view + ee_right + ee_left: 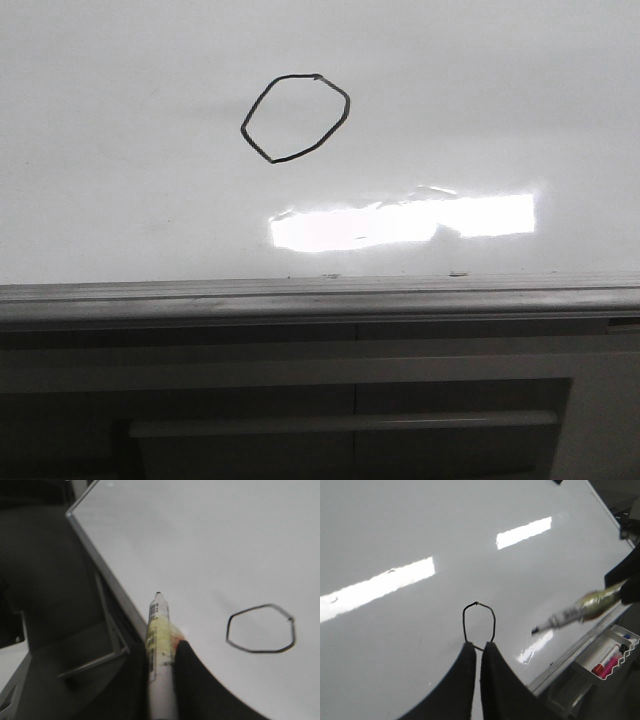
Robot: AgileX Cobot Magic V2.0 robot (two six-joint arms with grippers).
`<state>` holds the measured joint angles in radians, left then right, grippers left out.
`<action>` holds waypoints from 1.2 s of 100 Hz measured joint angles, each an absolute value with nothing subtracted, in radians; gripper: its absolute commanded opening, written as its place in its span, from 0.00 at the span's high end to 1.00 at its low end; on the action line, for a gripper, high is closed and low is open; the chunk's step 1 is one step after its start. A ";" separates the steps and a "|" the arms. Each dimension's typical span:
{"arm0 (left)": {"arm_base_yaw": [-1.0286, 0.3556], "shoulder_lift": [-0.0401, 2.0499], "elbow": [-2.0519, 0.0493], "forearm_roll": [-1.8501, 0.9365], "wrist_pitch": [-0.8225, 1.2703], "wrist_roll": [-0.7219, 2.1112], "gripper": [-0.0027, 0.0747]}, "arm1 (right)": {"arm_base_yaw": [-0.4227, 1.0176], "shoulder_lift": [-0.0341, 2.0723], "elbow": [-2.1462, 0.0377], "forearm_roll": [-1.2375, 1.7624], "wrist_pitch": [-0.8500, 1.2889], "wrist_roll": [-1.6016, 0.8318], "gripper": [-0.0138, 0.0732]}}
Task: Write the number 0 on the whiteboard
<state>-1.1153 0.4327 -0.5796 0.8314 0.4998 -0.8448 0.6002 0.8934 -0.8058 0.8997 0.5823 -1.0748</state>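
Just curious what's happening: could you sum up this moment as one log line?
number 0: closed loop on whiteboard | marker: held by right fingers, tip off board | left fingers: shut, empty

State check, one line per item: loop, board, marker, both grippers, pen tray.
number 0: drawn, loop closed, lopsided.
whiteboard: glossy, bright glare, only the loop marked.
marker: uncapped, tip off the board, away from the loop.
right gripper: shut on marker.
left gripper: shut, holding nothing, over the loop's edge.
pen tray: at the board's edge, holds spare markers, capped.
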 measured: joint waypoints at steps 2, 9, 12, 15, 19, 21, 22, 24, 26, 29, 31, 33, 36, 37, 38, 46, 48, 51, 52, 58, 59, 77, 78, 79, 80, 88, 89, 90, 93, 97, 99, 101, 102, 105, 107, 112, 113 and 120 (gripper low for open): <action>-1.115 0.433 -0.580 0.831 0.485 -0.832 0.93 | 0.600 0.893 -0.797 0.904 0.594 -1.075 0.90; -1.115 0.440 -0.580 0.823 0.441 -0.760 0.84 | 0.600 0.895 -0.775 0.915 0.618 -1.075 0.90; -1.115 0.447 -0.582 0.812 0.430 -0.723 0.77 | 0.600 0.895 -0.769 0.917 0.627 -1.075 0.90; -1.115 0.461 -0.587 0.796 0.425 -0.693 0.72 | 0.600 0.895 -0.764 0.919 0.634 -1.075 0.90; -1.115 0.481 -0.599 0.765 0.423 -0.649 0.61 | 0.600 0.895 -0.762 0.921 0.642 -1.075 0.90; -1.115 0.495 -0.607 0.745 0.427 -0.627 0.58 | 0.600 0.895 -0.762 0.923 0.647 -1.075 0.90; -1.115 0.505 -0.610 0.739 0.427 -0.620 0.56 | 0.600 0.895 -0.762 0.923 0.650 -1.075 0.90; -1.115 0.521 -0.619 0.717 0.433 -0.598 0.52 | 0.600 0.895 -0.762 0.923 0.652 -1.075 0.90; -1.115 0.532 -0.630 0.695 0.439 -0.575 0.48 | 0.600 0.895 -0.762 0.923 0.654 -1.075 0.90; -1.115 0.561 -0.646 0.664 0.447 -0.543 0.44 | 0.600 0.895 -0.762 0.923 0.656 -1.075 0.90; -1.115 0.579 -0.658 0.642 0.456 -0.519 0.43 | 0.600 0.895 -0.762 0.923 0.656 -1.075 0.90; -1.115 0.591 -0.671 0.620 0.465 -0.496 0.42 | 0.600 0.895 -0.762 0.924 0.656 -1.075 0.90; -1.115 0.621 -0.689 0.591 0.481 -0.468 0.42 | 0.600 0.895 -0.762 0.924 0.656 -1.075 0.90; -1.115 0.627 -0.698 0.577 0.490 -0.461 0.42 | 0.600 0.895 -0.762 0.924 0.658 -1.075 0.90; -1.115 0.639 -0.703 0.570 0.494 -0.448 0.42 | 0.600 0.895 -0.762 0.924 0.658 -1.075 0.90; -1.115 0.703 -0.765 0.492 0.557 -0.369 0.42 | 0.600 0.895 -0.762 0.925 0.658 -1.079 0.90; -1.115 0.719 -0.781 0.469 0.578 -0.344 0.42 | 0.600 0.895 -0.762 0.925 0.660 -1.081 0.90; -1.115 0.740 -0.805 0.427 0.616 -0.307 0.42 | 0.600 0.895 -0.762 0.925 0.662 -1.082 0.90; -1.115 0.750 -0.811 0.418 0.625 -0.288 0.42 | 0.600 0.895 -0.762 0.925 0.664 -1.083 0.90; -1.115 0.788 -0.864 0.334 0.696 -0.204 0.42 | 0.600 0.895 -0.762 0.925 0.674 -1.086 0.90; -1.115 0.797 -0.869 0.324 0.703 -0.182 0.42 | 0.600 0.895 -0.762 0.925 0.678 -1.086 0.90; -1.115 0.864 -0.987 0.071 0.841 0.056 0.42 | 0.600 0.895 -0.762 0.925 0.719 -1.100 0.90; -1.115 0.866 -0.990 0.064 0.844 0.067 0.42 | 0.600 0.895 -0.762 0.925 0.722 -1.100 0.90; -1.115 0.867 -0.996 0.053 0.849 0.072 0.42 | 0.600 0.895 -0.762 0.925 0.724 -1.100 0.90; -1.115 0.870 -0.999 0.048 0.853 0.080 0.42 | 0.600 0.895 -0.762 0.925 0.727 -1.102 0.90; -1.115 0.877 -1.022 0.019 0.885 0.108 0.42 | 0.600 0.895 -0.762 0.927 0.751 -1.104 0.90; -1.115 0.877 -1.022 0.016 0.890 0.111 0.42 | 0.600 0.895 -0.762 0.927 0.754 -1.106 0.90; -1.115 0.877 -1.022 0.016 0.892 0.113 0.42 | 0.600 0.895 -0.762 0.927 0.759 -1.106 0.90; -1.115 0.877 -1.025 0.011 0.904 0.117 0.42 | 0.600 0.895 -0.762 0.929 0.769 -1.107 0.90; -1.115 0.879 -1.027 0.007 0.914 0.121 0.42 | 0.600 0.895 -0.762 0.930 0.786 -1.109 0.90; -1.115 0.879 -1.027 0.000 0.920 0.126 0.42 | 0.600 0.895 -0.762 0.930 0.794 -1.112 0.90; -1.115 0.879 -1.029 0.000 0.927 0.132 0.42 | 0.600 0.895 -0.762 0.932 0.799 -1.113 0.90; -1.115 0.879 -1.029 -0.005 0.929 0.135 0.42 | 0.600 0.895 -0.762 0.932 0.804 -1.114 0.90; -1.115 0.879 -1.029 -0.019 0.941 0.148 0.42 | 0.600 0.895 -0.762 0.934 0.813 -1.120 0.90; -1.115 0.879 -1.029 -0.028 0.949 0.159 0.42 | 0.600 0.895 -0.762 0.940 0.817 -1.123 0.90; -1.115 0.883 -1.029 -0.051 0.967 0.180 0.42 | 0.600 0.895 -0.762 0.956 0.831 -1.145 0.90; -1.115 0.885 -1.029 -0.053 0.970 0.184 0.42 | 0.600 0.895 -0.762 0.959 0.834 -1.149 0.90; -1.115 0.898 -1.029 -0.074 0.988 0.202 0.42 | 0.605 0.895 -0.766 0.976 0.843 -1.176 0.90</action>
